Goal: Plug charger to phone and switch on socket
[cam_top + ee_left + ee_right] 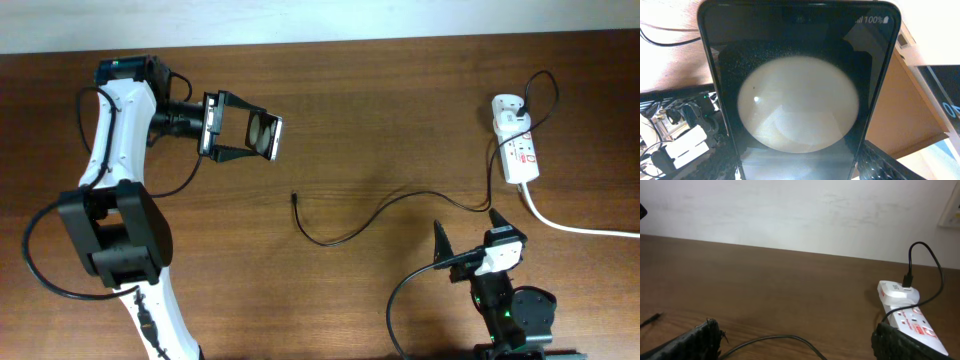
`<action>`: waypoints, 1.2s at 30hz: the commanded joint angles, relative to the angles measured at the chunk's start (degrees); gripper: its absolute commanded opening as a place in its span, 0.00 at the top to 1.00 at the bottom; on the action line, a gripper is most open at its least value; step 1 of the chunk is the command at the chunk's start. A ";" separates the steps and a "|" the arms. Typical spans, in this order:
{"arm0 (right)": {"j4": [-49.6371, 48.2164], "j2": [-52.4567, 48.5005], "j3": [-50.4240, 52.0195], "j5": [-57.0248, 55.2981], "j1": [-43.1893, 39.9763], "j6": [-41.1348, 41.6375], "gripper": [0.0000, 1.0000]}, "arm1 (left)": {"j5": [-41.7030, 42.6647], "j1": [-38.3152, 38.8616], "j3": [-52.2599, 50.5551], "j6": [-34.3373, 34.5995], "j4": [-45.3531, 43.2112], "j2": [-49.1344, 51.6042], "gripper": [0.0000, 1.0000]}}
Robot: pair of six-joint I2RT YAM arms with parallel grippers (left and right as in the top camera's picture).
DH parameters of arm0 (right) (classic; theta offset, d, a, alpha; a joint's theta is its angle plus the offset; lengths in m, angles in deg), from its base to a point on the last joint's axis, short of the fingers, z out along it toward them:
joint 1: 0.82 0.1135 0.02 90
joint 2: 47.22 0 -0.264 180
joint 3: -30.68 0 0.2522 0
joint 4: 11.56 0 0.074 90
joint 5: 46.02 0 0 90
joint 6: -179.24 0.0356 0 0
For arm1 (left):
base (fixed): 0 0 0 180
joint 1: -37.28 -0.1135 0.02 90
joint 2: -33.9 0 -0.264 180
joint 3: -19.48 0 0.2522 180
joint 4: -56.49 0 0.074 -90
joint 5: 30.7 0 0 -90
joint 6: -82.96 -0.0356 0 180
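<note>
My left gripper (243, 130) is shut on the phone (265, 135), holding it off the table at the upper left with its edges between the fingers. In the left wrist view the phone (800, 85) fills the frame, its glossy screen showing a large round glare and "100%" at the top. The charger's black cable (370, 215) lies across the table's middle, its plug tip (294, 197) free, its white adapter (508, 104) sitting in the socket (520, 150) at the far right. My right gripper (468, 232) is open and empty over the cable (785, 339); the socket (912, 325) is beside its right finger.
The socket's thick white cord (580, 226) runs off the right edge. A pale wall (800, 210) stands behind the table's far edge. In the left wrist view, equipment and a cardboard box (905, 110) show behind the phone.
</note>
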 commanded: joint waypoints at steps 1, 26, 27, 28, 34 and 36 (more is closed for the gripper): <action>0.07 0.28 0.31 1.73 0.02 7.02 0.01 | 1.75 -0.20 1.49 0.57 0.11 -0.42 1.00; 54.60 -58.51 -76.81 15.39 0.04 7.15 0.01 | 1.70 -0.20 1.49 0.55 0.11 -0.42 1.00; 54.86 -59.23 -76.78 15.65 0.04 7.15 0.01 | 1.70 -0.20 1.49 0.57 0.11 -0.42 1.00; 54.99 -60.28 -76.78 17.25 0.04 7.15 0.01 | 1.33 -0.20 1.49 0.57 0.09 -0.42 1.00; 57.33 -71.01 -76.78 26.73 0.04 7.10 0.00 | -4.57 -0.20 1.49 0.61 0.11 -0.42 1.00; 57.55 -71.84 -76.78 26.73 0.04 7.10 0.00 | -5.51 -0.20 1.49 0.61 0.09 -0.42 1.00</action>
